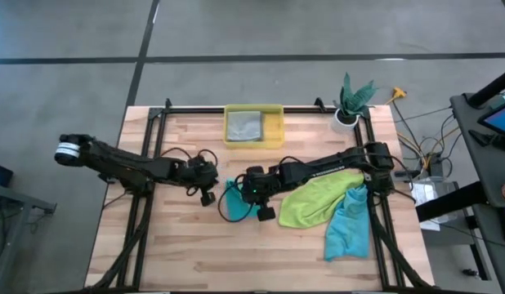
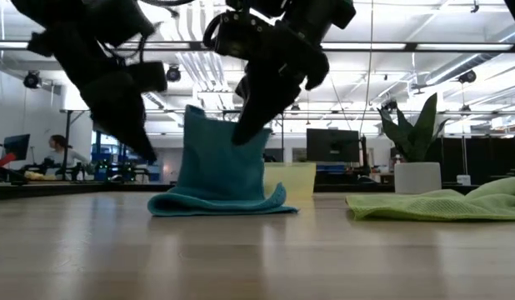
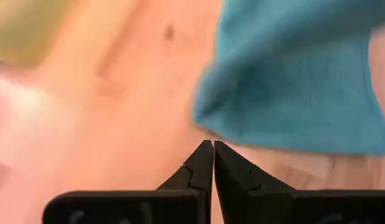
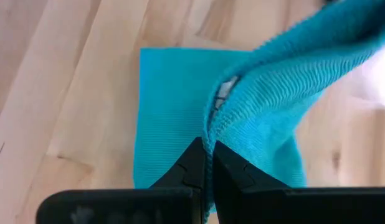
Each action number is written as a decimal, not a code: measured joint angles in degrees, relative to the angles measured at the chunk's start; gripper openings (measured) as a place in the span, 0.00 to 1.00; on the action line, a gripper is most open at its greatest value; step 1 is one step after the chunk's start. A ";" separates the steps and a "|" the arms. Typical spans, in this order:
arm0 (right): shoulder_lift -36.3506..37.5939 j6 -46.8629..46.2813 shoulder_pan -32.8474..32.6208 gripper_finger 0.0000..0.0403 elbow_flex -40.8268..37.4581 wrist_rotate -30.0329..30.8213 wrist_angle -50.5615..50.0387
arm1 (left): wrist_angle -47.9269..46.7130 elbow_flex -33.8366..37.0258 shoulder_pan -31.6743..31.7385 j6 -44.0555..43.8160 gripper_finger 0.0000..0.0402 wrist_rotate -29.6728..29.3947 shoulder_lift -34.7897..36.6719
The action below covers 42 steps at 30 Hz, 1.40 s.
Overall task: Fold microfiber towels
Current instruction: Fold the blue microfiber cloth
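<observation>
1. Right wrist view shows the right gripper [image 4: 208,149] clenched on an edge of a teal towel [image 4: 180,112], lifting that edge while the rest lies flat on the wooden table [image 4: 68,93].
2. From the low camera, this towel [image 2: 220,171] stands up like a tent under the right gripper [image 2: 241,133], its lower part spread on the table near the middle.
3. The left gripper [image 3: 213,149] has its fingers pressed together on nothing, hovering just beside the towel's near edge [image 3: 292,93].
4. To fold well, I judge the right arm should carry the lifted edge across and lay it on the opposite edge, keeping it low so the cloth does not drag or bunch; the left gripper could pin the flat part.
5. A lime green towel [image 1: 314,200] and a second teal towel [image 1: 349,224] lie heaped to the right, partly under the right arm, and could snag on a wide sweep.
6. A yellow bin [image 1: 252,126] holding a grey towel [image 1: 244,124] sits at the far edge, a potted plant [image 1: 350,102] at the far right corner; both are well apart.
</observation>
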<state>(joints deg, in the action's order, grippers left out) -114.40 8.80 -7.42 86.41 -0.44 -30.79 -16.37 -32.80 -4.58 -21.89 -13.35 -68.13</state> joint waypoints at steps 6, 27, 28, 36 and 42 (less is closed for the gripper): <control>-1.95 0.20 -1.08 0.02 -0.31 -0.01 0.35 | 0.25 0.22 0.09 2.68 0.00 -1.68 7.91; -4.50 -1.82 -3.10 0.02 -0.42 2.17 1.19 | 0.90 0.20 0.07 4.26 0.00 1.45 5.53; -3.81 -1.41 -3.34 0.02 -0.39 2.95 1.54 | 0.82 0.22 0.07 4.26 0.00 1.85 5.33; -2.24 -2.61 -4.40 0.02 -0.54 3.49 1.02 | 2.18 0.39 0.07 4.45 0.00 4.09 0.62; -2.86 -2.78 -4.59 0.02 -3.28 3.58 0.53 | 5.69 0.33 0.02 4.66 0.00 8.17 -4.95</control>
<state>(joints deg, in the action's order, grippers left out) -117.26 6.02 -12.01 83.13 3.14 -30.26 -10.68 -32.47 -4.56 -17.23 -5.18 -73.08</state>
